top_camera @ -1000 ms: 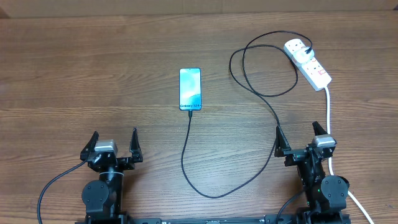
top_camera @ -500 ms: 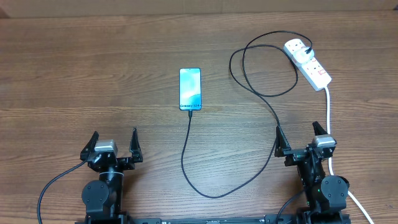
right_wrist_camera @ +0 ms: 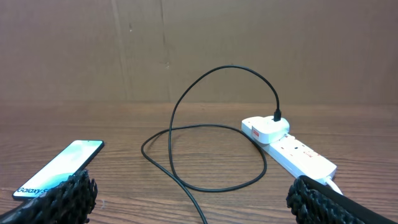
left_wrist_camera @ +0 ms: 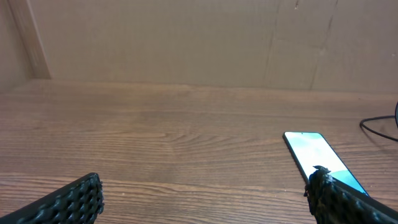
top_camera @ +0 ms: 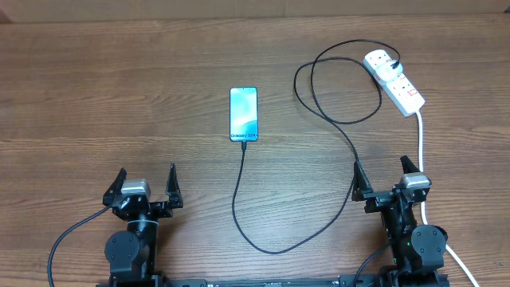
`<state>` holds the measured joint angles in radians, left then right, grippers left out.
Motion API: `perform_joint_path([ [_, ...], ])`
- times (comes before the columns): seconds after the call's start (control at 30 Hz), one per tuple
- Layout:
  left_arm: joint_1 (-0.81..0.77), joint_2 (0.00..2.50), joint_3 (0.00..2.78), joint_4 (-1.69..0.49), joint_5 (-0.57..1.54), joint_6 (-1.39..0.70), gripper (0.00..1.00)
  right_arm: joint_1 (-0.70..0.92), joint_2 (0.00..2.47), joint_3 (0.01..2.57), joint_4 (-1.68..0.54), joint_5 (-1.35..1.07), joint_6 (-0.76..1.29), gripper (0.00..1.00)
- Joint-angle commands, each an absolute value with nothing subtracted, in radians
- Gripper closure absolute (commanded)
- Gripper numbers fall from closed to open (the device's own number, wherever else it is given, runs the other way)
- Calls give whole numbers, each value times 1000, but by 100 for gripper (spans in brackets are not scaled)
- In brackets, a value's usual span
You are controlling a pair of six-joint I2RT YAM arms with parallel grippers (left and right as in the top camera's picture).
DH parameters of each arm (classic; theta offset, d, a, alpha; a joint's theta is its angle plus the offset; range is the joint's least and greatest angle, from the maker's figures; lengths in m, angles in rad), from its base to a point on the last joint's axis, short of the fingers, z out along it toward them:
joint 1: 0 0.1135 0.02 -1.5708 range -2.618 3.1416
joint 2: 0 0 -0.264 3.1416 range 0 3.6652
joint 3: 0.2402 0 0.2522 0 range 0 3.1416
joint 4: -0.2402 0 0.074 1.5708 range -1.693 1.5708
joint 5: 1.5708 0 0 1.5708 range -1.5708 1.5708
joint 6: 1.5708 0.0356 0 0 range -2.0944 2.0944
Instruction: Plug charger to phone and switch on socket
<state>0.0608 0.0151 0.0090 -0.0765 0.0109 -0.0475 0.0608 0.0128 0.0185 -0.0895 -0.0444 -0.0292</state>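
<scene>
The phone [top_camera: 244,114] lies flat mid-table, its blue-teal screen lit; it also shows in the wrist views as phone [left_wrist_camera: 314,155] and phone [right_wrist_camera: 62,165]. The charger cable [top_camera: 239,199] runs from the phone's near edge, loops toward me, then curls back to the socket [top_camera: 396,80] at the far right. In the right wrist view the cable [right_wrist_camera: 208,189] ends in a small black plug standing in a white block on the socket [right_wrist_camera: 292,152]. My left gripper [top_camera: 147,174] and right gripper [top_camera: 381,167] stand open near the front edge, holding nothing.
The socket's thick white cord [top_camera: 420,151] runs down the right side, past my right arm. A brown cardboard wall [right_wrist_camera: 249,43] backs the wooden table [top_camera: 119,96]. The charger loop lies between the phone and my right gripper.
</scene>
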Motion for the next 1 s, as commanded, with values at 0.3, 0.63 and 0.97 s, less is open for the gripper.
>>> perform_joint_path([
  [0.3, 65, 4, 5, -78, 11, -25, 0, 68, 3, 8, -83, -38, -23, 0],
  [0.63, 65, 4, 5, -78, 11, -25, 0, 68, 3, 8, -83, -38, -23, 0],
  [0.97, 65, 4, 5, -78, 11, -25, 0, 68, 3, 8, -83, -38, -23, 0],
])
